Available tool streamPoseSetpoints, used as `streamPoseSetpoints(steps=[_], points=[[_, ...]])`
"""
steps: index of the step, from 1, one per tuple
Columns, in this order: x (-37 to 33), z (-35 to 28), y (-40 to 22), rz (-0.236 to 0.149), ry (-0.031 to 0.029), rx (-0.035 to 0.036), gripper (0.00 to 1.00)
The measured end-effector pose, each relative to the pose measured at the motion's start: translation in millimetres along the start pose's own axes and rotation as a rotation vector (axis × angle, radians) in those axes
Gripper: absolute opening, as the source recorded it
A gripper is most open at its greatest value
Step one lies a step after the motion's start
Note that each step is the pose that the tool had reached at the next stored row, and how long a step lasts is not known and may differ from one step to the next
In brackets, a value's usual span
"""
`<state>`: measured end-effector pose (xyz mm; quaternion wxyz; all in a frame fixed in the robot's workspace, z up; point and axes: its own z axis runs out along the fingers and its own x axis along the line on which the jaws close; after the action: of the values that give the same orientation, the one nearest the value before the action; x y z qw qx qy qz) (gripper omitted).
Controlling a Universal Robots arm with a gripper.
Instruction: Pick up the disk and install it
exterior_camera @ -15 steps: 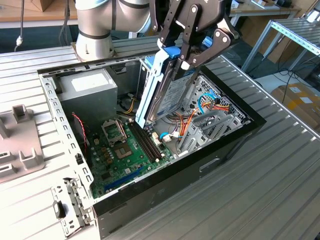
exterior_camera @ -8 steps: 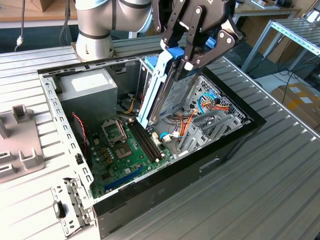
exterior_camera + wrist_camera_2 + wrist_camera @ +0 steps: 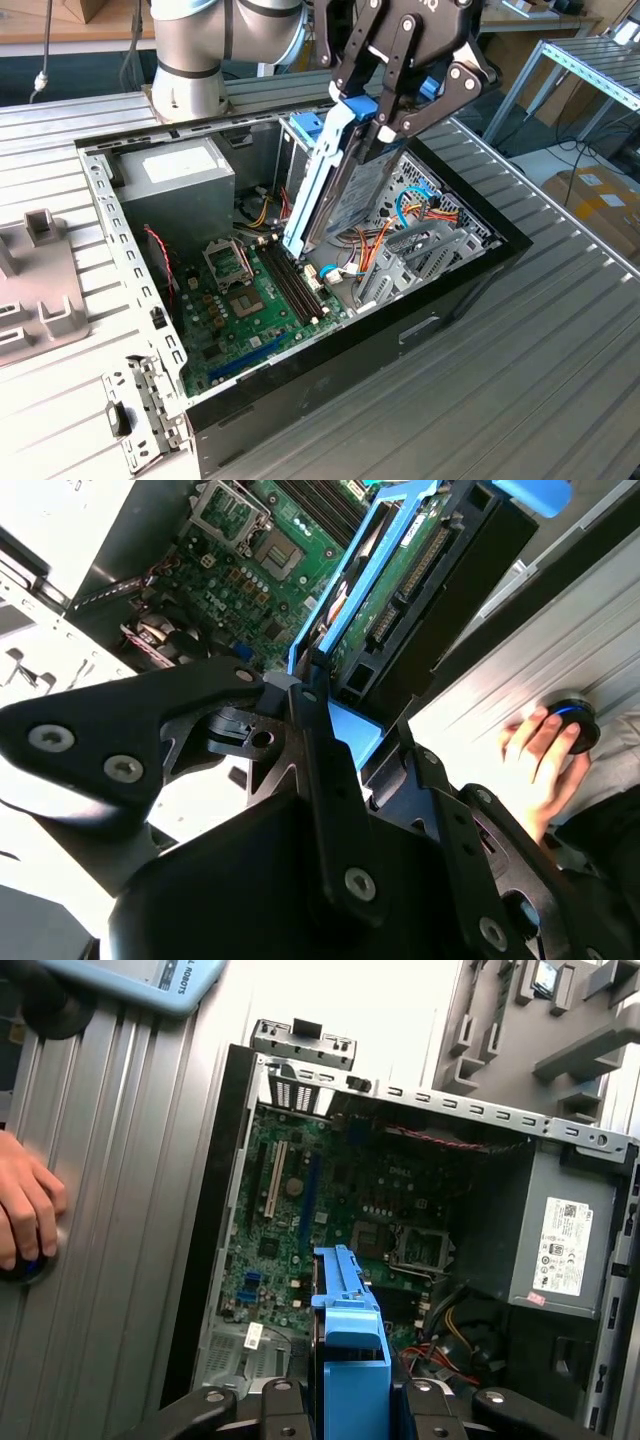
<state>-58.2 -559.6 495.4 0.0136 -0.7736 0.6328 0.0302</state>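
The disk (image 3: 352,192) is a silver-grey metal drive in a blue plastic frame. It hangs steeply tilted over the open computer case (image 3: 350,350). My gripper (image 3: 388,122) is shut on its upper end, with the black fingers (image 3: 442,95) against the blue tabs. The lower end dips into the case close to the motherboard (image 3: 240,310). In the second wrist view the disk (image 3: 392,585) shows its green circuit side, running away from my gripper (image 3: 335,730). In the first wrist view the blue frame of the disk (image 3: 350,1345) sits between the fingers of the gripper (image 3: 350,1405).
A grey power-supply box (image 3: 180,180) fills the case's far corner, and loose coloured cables (image 3: 425,210) lie beside the metal brackets. A person's hand (image 3: 540,760) rests on a round button on the ribbed table. A grey plastic fixture (image 3: 30,290) lies at the exterior view's left.
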Motion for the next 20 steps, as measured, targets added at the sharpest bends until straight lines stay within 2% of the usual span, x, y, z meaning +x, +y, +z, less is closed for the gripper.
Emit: streamPoseSetpoints(steps=[20], points=[[10.7,0.0,-8.3,-0.02,0.0003,-0.0013,0.37]])
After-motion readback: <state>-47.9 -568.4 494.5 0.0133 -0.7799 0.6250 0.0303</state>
